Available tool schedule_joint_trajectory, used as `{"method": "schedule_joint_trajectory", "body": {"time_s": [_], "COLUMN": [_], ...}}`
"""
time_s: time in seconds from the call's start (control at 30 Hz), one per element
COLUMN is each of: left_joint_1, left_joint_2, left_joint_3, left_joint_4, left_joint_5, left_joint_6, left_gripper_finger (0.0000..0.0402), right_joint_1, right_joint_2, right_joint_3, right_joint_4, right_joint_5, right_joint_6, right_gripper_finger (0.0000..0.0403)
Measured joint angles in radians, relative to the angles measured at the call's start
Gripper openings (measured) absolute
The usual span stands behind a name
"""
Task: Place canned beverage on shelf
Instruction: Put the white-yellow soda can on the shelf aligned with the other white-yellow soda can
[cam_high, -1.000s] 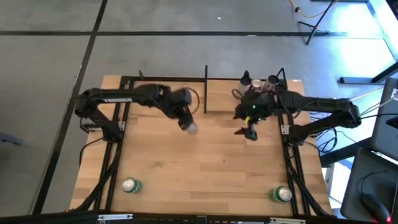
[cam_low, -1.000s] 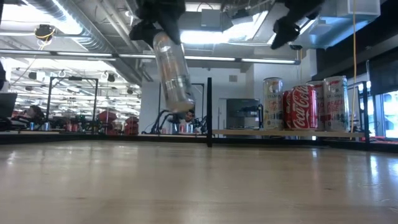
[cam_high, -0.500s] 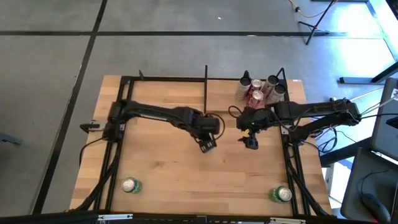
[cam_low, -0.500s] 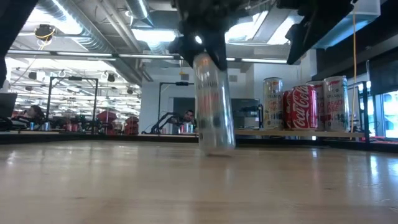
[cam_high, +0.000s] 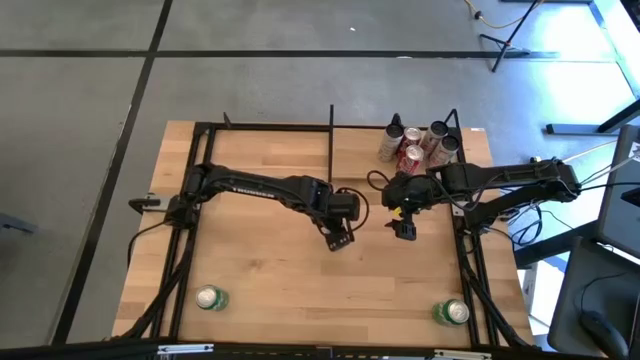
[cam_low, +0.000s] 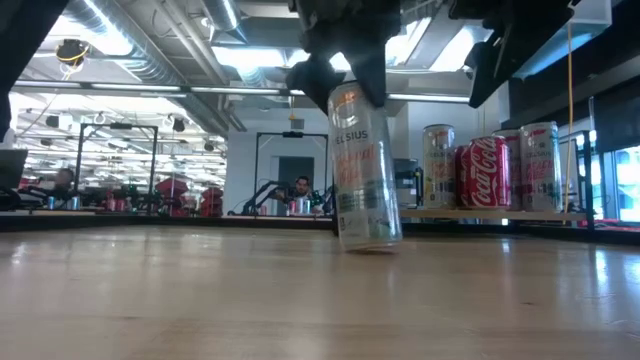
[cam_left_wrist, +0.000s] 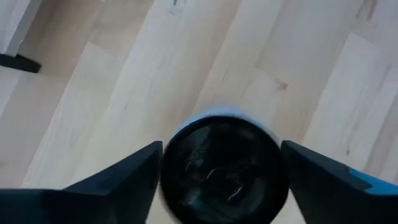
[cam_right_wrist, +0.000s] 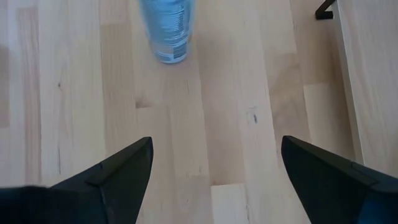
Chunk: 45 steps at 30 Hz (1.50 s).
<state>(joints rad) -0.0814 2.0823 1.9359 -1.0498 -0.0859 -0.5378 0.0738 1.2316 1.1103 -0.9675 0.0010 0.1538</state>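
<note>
Shelf (cam_low: 500, 213) holds five cans (cam_low: 490, 166); left end effector (cam_low: 345, 85) grips a slim can (cam_low: 365, 170).

The pale planked wooden desk (cam_high: 270, 270) has a smooth, faintly sheeny finish. The slim silver metal beverage can (cam_low: 365, 165) looks glossy, its printed side catching light. The red and silver metal cans (cam_low: 490, 167) shine likewise on the light wooden shelf board with thin black metal rods (cam_low: 480, 214). The matt black fingers (cam_right_wrist: 118, 174) look like plastic.

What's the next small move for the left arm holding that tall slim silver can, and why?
Probably let go and lift away: the left gripper holds the tall slim silver can at mid-table with its base about on the wooden tabletop, and the open right gripper waits beside it.
</note>
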Motion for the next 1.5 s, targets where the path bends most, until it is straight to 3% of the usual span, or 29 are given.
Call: {"method": "schedule_joint_trajectory", "body": {"time_s": [0.13, 0.3, 0.57, 0.8, 1.0, 1.17, 1.37, 1.5], "left_joint_1": [-0.001, -0.003, -0.020, -0.087, -0.153, -0.191, -0.256, -0.318], "left_joint_2": [-0.004, -0.006, -0.023, -0.148, -0.309, -0.501, -0.758, -0.877], "left_joint_3": [0.036, 0.112, 0.301, 0.276, 0.129, -0.151, -0.553, -0.728], "left_joint_4": [-0.021, -0.065, -0.390, -0.519, -0.511, -0.382, -0.127, -0.058], "left_joint_5": [0.009, 0.006, -0.060, -0.149, -0.215, -0.219, -0.208, -0.189], "left_joint_6": [-0.001, 0.038, 0.054, 0.052, 0.042, -0.009, -0.143, -0.267], "left_gripper_finger": [0.0337, 0.0343, 0.0344, 0.0345, 0.0345, 0.0345, 0.0345, 0.0345], "right_joint_1": [-0.002, -0.002, -0.002, -0.001, 0.038, 0.099, 0.117, 0.102], "right_joint_2": [0.000, 0.000, 0.000, 0.003, 0.006, 0.047, 0.197, 0.324], "right_joint_3": [0.000, 0.000, 0.000, 0.000, 0.000, 0.007, 0.102, 0.223], "right_joint_4": [0.002, 0.017, 0.052, 0.162, 0.370, 0.522, 0.518, 0.416], "right_joint_5": [0.017, 0.044, 0.034, -0.011, -0.034, 0.021, 0.052, 0.061], "right_joint_6": [-0.004, -0.005, 0.059, 0.113, 0.095, 0.061, 0.078, 0.105], "right_gripper_finger": [0.0340, 0.0340, 0.0340, 0.0340, 0.0340, 0.0340, 0.0340, 0.0340]}}
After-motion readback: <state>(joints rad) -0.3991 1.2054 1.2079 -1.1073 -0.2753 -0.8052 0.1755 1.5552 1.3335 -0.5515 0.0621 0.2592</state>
